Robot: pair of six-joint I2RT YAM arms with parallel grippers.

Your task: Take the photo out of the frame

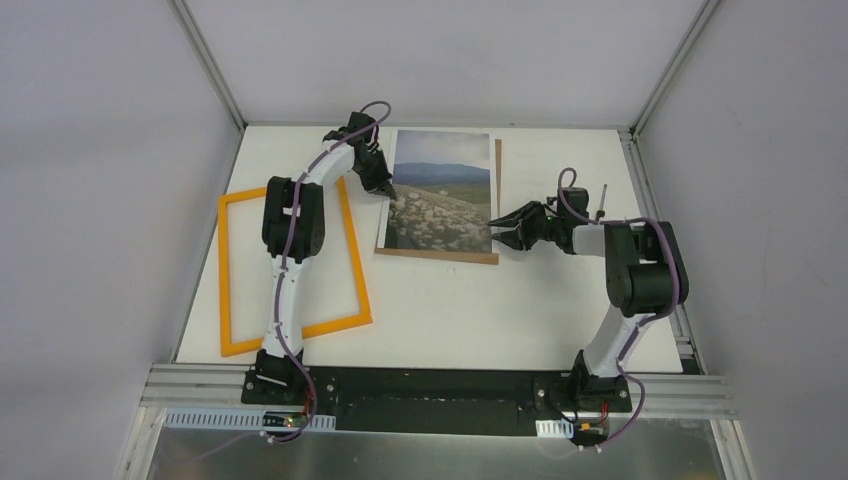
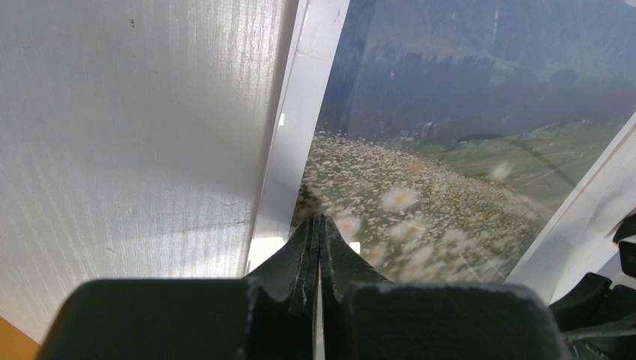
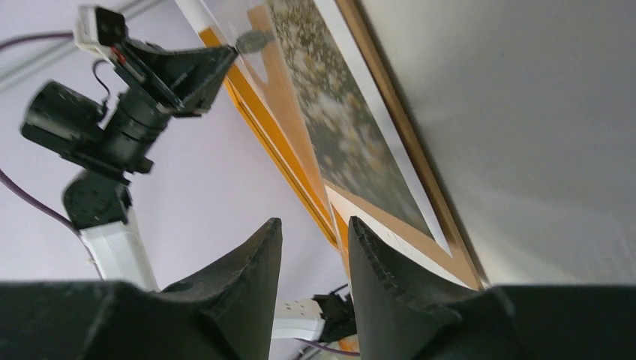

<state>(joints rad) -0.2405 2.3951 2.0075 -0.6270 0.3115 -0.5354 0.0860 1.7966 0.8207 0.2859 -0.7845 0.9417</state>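
The photo, a landscape print with a white border, lies on the brown backing board at the table's back middle. My left gripper is shut on the edge of the clear sheet over the photo. In the left wrist view a thin sheet edge sits between the closed jaws, with the photo just beyond. The orange frame lies empty on the table to the left, under the left arm. My right gripper is open and empty by the board's lower right edge. In its wrist view the photo, board and frame show.
The white table is bounded by grey walls and aluminium posts at the back and sides. A metal rail carrying both arm bases runs along the near edge.
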